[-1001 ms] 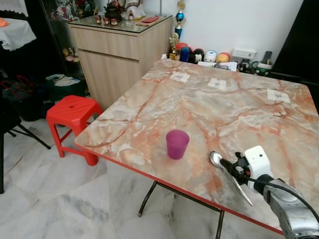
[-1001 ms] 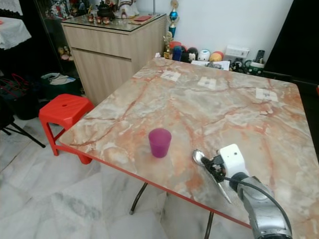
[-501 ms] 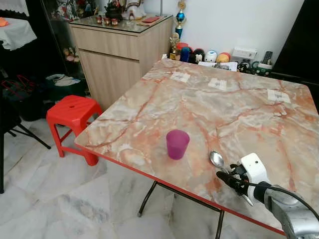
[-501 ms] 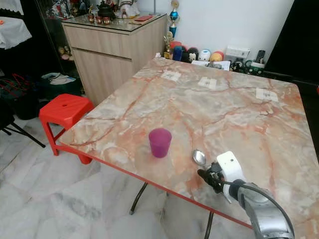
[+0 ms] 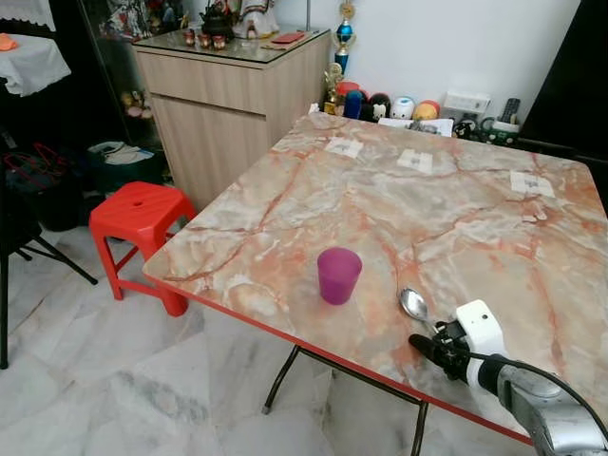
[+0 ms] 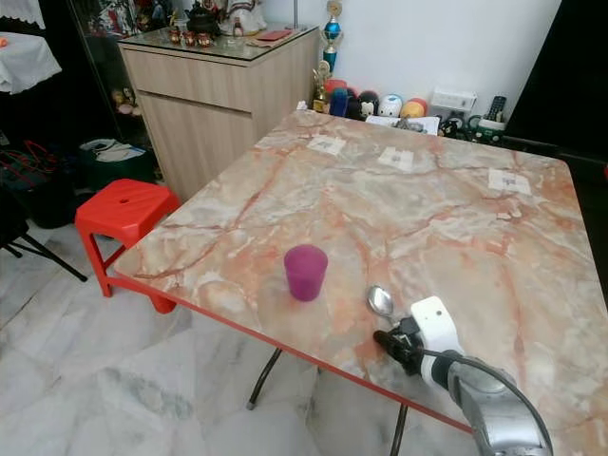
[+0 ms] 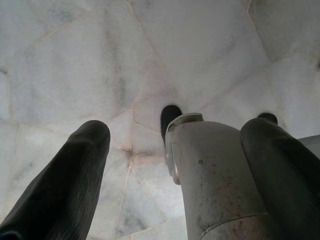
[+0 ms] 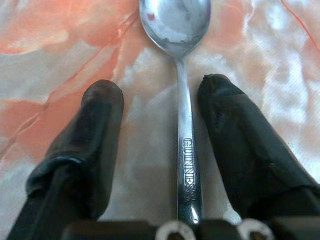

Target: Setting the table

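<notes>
A steel spoon [image 5: 413, 304] lies flat on the marbled table [image 5: 427, 199], near the front edge, its bowl pointing away from me. My right gripper [image 5: 423, 336] sits low over the spoon's handle. In the right wrist view the two black fingers [image 8: 102, 115] stand open on either side of the handle [image 8: 186, 165] without touching it. A purple cup [image 5: 338, 275] stands upright to the left of the spoon. My left gripper [image 7: 177, 127] hangs open above the floor beside my silver leg [image 7: 215, 175].
A red plastic stool [image 5: 138, 214] stands left of the table on the marble floor. A wooden cabinet [image 5: 228, 95] is behind it. Small toys and mugs [image 5: 389, 104] line the table's far edge, and paper labels [image 5: 414, 160] lie further in.
The right gripper has moved down towards the spoon on the table and closed a little. The cup has not moved.
</notes>
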{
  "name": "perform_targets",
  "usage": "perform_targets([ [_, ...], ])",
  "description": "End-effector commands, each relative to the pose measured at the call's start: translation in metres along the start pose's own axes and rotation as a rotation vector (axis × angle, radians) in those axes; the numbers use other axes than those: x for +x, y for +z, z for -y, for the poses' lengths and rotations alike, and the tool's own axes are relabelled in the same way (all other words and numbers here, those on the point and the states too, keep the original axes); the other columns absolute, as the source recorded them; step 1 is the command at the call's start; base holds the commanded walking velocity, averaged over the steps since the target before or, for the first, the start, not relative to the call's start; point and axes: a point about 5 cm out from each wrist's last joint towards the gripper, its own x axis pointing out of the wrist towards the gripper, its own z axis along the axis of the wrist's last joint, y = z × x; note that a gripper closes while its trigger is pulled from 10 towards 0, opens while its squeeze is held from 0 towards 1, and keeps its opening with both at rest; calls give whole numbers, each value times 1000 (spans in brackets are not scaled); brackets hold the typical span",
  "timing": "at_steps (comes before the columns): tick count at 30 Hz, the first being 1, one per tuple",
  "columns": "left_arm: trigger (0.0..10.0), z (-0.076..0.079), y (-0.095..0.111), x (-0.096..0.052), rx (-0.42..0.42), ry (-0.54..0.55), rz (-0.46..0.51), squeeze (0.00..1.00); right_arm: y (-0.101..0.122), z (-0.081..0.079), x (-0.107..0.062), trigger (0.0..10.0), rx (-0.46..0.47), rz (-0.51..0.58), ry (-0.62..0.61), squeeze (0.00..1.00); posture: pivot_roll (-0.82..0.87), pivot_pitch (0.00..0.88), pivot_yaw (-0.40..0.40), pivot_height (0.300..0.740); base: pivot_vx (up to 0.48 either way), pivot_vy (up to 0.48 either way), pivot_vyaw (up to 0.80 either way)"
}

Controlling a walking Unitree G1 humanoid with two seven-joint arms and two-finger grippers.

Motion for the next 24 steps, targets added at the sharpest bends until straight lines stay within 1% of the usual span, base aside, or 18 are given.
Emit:
perform_targets([
  [1,10000,-2,-5,-1,7,-2,-30,0,-11,3,-1,0,35,-32,-29,0,49,0,8,740,0,0,0],
  [8,10000,-1,-6,-1,9,-11,-35,0,-17,0,1,0,51,-44,-26,0,50,0,8,740,0,0,0],
  [24,10000,1,-8,-1,1,-21,-43,0,-21,-2,9,0,43,-52,-40,0,53,0,-1,740,0,0,0],
])
